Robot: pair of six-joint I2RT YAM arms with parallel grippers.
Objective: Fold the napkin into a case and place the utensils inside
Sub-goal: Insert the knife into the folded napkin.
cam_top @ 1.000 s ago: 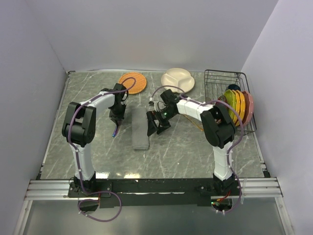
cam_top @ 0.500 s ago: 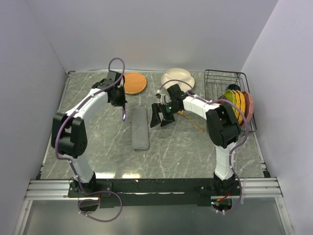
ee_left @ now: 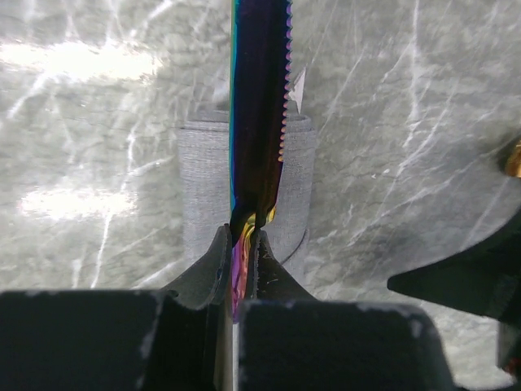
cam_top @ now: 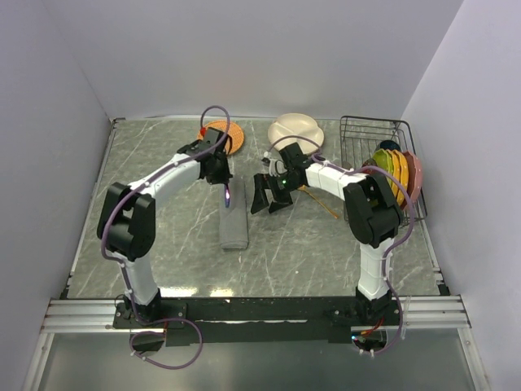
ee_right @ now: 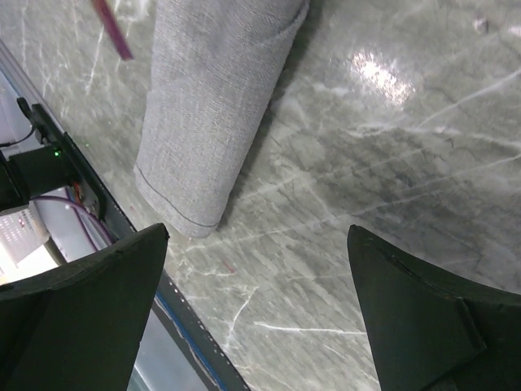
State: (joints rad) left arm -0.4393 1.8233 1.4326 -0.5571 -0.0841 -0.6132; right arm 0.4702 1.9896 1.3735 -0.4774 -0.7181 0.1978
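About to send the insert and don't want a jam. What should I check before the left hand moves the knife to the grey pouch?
1. Grip: the left hand is shut on the purple knife at its handle end. ok.
2. Alignment: the blade runs lengthwise over the grey napkin case in the left wrist view. ok.
3. Case mouth open enough to take the knife: no opening is visible. cannot tell.
4. Right hand: open, beside the case and not touching it. ok.
5. Gold spoon in the case: it lies on the table to the right of the right hand. not ok.
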